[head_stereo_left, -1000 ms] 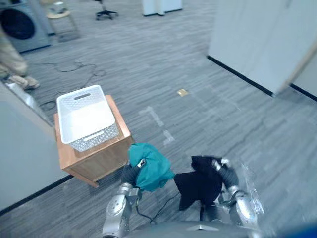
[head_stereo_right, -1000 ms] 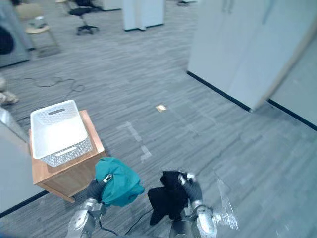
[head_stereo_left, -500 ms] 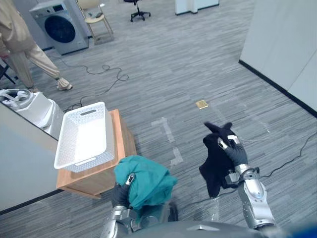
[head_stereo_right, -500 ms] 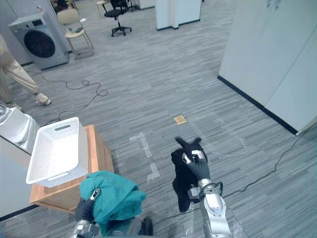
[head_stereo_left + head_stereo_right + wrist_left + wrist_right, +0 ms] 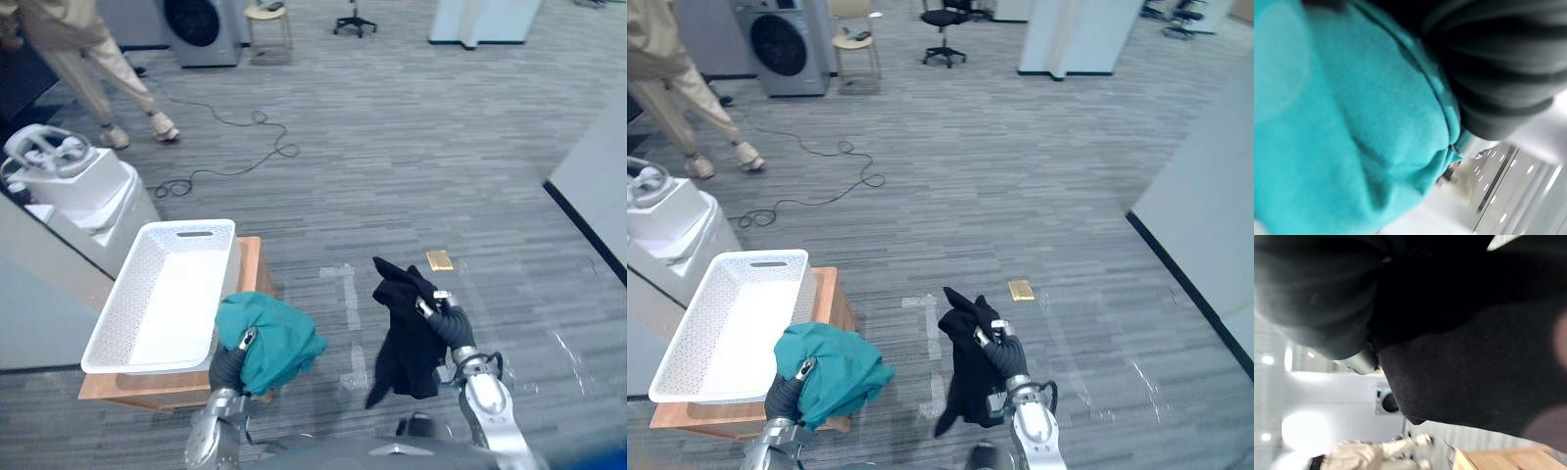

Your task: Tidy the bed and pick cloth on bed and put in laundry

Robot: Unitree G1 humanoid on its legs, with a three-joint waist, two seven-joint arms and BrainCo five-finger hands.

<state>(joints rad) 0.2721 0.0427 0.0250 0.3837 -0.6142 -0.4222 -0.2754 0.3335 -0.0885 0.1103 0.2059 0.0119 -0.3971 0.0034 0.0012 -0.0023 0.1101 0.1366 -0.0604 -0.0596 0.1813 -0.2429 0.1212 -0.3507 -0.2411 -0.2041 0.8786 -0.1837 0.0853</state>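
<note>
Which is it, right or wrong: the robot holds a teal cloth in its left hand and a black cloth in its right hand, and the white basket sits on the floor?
Wrong in one spot: the white basket sits on a wooden stand, not the floor; the left eye view shows it. The left hand holds the teal cloth, the right hand the black cloth.

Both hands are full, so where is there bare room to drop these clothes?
Inside the white basket, between its mesh walls, is bare. Crowded at its near right corner, where the left hand holds the teal cloth.
</note>
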